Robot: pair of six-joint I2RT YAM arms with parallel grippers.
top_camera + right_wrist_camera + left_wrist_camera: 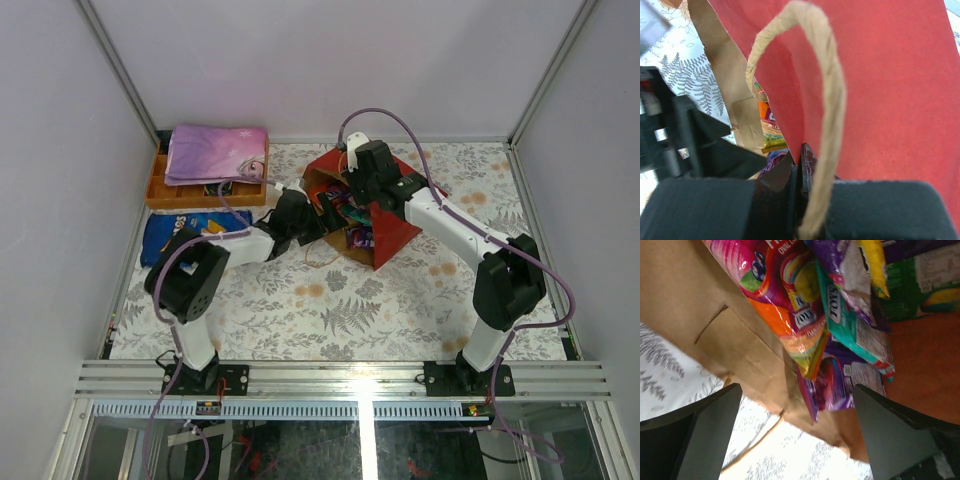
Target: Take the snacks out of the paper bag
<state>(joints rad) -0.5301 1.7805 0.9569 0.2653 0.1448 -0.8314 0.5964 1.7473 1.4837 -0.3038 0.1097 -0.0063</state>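
Fern-print table (330, 300), kraft paper bag (395, 228), glossy snacks (805, 335)

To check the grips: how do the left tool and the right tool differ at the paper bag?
The left tool stands wide open, holding nothing; the right tool is shut on the red wall of the paper bag. The left tool faces the snacks at the bag's mouth; the right tool sits at the rim, beside the string handle. Both are at the same bag.
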